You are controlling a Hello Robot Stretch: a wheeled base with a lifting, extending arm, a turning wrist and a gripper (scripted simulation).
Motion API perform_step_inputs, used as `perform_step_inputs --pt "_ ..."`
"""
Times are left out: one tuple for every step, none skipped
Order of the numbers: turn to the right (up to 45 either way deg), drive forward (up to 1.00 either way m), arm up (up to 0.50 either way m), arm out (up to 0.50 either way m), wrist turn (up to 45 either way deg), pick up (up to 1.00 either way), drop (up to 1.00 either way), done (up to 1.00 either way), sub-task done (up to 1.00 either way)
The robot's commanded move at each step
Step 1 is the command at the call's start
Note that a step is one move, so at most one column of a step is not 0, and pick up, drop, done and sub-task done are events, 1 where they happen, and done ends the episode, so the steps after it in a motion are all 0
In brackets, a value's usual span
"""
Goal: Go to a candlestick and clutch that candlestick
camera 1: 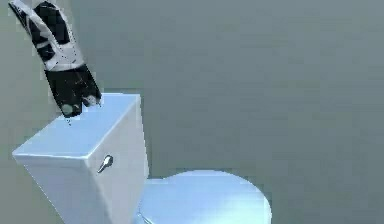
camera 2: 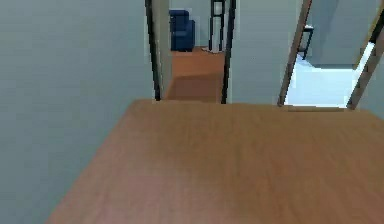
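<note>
One toilet (camera 1: 150,190): one tank (camera 1: 85,150) with one flush lever (camera 1: 105,163), one closed lid (camera 1: 205,198); my own tilted black-and-white gripper (camera 1: 60,55), just above the tank's far left corner. Two doorways: left doorway (camera 2: 192,75) with one blue armchair (camera 2: 181,28) beyond, right doorway (camera 2: 325,70); one brown surface (camera 2: 230,160); gripper state cannot be told.

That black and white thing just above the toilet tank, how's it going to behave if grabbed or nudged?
The black-and-white thing is my own gripper, not a loose object that could tip over. It hangs just above a corner of the tank lid. Its surface seems hard and smooth: likely stiff, maybe slippery.
</note>
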Motion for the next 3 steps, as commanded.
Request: perform_step_inputs --pt "45.0 0.0 0.0 0.0 0.0 0.0 0.0 0.0 0.0" --pt "45.0 0.0 0.0 0.0 0.0 0.0 0.0 0.0 0.0" --pt "36.0 0.0 0.0 0.0 0.0 0.0 0.0 0.0 0.0"
